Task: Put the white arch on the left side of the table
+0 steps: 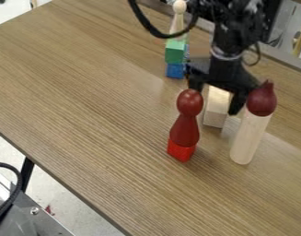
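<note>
The gripper (pixel 217 94) hangs at the right part of the table, its fingers spread open on either side of a pale, whitish block (pixel 216 113). This block stands on the table, its upper end between the fingers; its full shape is partly hidden, so I cannot tell whether an arch opening is there. The wooden table (pixel 97 97) stretches out to the left.
A dark red pawn (pixel 185 126) on a red cube (pixel 181 150) stands just front-left of the block. To its right is a pale cylinder (pixel 247 140) topped by a dark red piece (pixel 261 100). Farther back, a green block (pixel 175 51) sits above a blue one (pixel 175 70).
</note>
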Controlling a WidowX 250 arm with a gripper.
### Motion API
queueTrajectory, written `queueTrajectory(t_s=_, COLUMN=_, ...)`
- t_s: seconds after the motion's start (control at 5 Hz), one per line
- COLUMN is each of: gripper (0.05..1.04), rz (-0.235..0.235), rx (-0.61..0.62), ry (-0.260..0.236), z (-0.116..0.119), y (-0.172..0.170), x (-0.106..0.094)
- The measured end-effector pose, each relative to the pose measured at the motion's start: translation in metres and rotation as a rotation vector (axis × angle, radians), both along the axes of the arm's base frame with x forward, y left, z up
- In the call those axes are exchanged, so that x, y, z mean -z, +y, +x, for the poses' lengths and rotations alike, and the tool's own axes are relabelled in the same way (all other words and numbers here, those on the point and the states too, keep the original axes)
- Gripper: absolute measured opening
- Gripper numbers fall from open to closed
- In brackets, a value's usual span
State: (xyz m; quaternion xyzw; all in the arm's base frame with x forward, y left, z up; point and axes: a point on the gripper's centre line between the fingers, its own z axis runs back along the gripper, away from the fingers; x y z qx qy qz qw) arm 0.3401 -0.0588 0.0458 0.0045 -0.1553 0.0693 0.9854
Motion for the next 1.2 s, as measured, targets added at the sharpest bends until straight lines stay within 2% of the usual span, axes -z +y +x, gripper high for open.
queueTrajectory(t_s=0.2, gripper=0.967, rz=0.017, rx=-0.002, ry=0.027, z=0.000, y=0.003, x=0.014)
queueTrajectory(t_s=0.4, gripper=0.691, rz=0.024, rx=-0.014, ry=0.015, z=0.001, y=0.004, x=0.015)
queueTrajectory(t_s=0.6, gripper=0.589, rz=0.011, rx=-0.012, ry=0.009, z=0.001, y=0.002, x=0.015)
queueTrajectory(t_s=0.8, gripper=0.589, rz=-0.009, rx=0.010, ry=-0.012, z=-0.005, y=0.000, x=0.003)
queueTrajectory(t_s=1.0, gripper=0.589, rz=-0.028, rx=0.026, ry=-0.068, z=-0.010, y=0.000, x=-0.020)
queueTrajectory(t_s=1.2, gripper=0.589, rz=-0.047, rx=0.035, ry=-0.102, z=-0.022, y=0.001, x=-0.037)
